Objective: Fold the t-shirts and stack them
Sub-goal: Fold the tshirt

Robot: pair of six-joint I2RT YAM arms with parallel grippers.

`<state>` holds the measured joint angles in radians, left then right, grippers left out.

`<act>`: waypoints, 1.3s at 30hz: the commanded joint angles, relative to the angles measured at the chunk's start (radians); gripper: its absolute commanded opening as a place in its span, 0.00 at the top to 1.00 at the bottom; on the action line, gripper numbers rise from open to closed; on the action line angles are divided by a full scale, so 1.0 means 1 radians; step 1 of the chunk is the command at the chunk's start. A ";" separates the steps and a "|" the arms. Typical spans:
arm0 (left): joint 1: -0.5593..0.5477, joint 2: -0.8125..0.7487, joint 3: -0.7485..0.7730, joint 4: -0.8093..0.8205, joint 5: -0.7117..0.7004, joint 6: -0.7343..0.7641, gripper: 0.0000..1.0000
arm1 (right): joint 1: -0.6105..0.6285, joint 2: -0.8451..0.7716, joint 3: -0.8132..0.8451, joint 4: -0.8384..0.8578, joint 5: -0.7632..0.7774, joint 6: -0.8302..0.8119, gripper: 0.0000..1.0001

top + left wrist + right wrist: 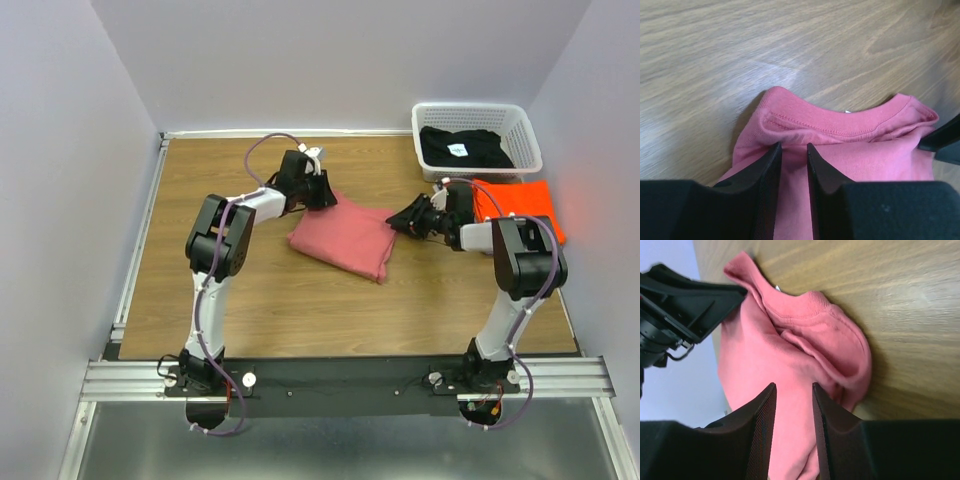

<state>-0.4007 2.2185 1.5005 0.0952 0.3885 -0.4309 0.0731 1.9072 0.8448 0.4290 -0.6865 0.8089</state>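
Note:
The dusty pink-red t-shirt [345, 240] lies folded on the wooden table [300, 310]. My left gripper [325, 195] is at its far left corner, near the collar [840, 125]. Its jaws [794, 146] stand narrow, slightly open over the pink cloth. My right gripper [398, 222] is at the shirt's far right corner, jaws [794, 386] part open at a fold of the same shirt [790, 340]. The bright orange t-shirt [520, 210] lies flat at the right, partly behind the right arm. The black t-shirt [465, 148] with a white label sits in the basket.
A white lattice basket [475, 107] stands at the back right corner. Grey walls close the table on three sides. The left gripper's black body [690, 300] shows in the right wrist view, just past the shirt.

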 commanded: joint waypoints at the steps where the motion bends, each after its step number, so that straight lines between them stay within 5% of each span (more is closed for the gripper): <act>1: 0.039 -0.117 -0.026 0.009 0.012 -0.008 0.65 | -0.030 -0.094 -0.030 0.053 0.088 0.015 0.58; 11: 0.045 -0.371 -0.161 0.018 0.001 -0.025 0.49 | 0.066 -0.200 -0.012 0.056 -0.091 0.065 0.53; 22: 0.037 -0.608 -0.551 0.055 0.050 -0.035 0.67 | 0.376 -0.175 -0.046 0.162 -0.091 0.170 0.53; 29: 0.042 -0.423 -0.522 0.087 0.076 -0.091 0.74 | 0.369 0.002 -0.096 0.218 -0.099 0.167 0.54; 39: 0.079 -0.319 -0.560 0.086 0.067 -0.178 0.76 | 0.125 0.075 -0.299 0.324 -0.142 0.136 0.57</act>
<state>-0.3347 1.8824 0.9707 0.1871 0.4690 -0.5831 0.2733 1.9594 0.6159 0.8146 -0.8696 1.0199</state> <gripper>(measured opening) 0.240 0.425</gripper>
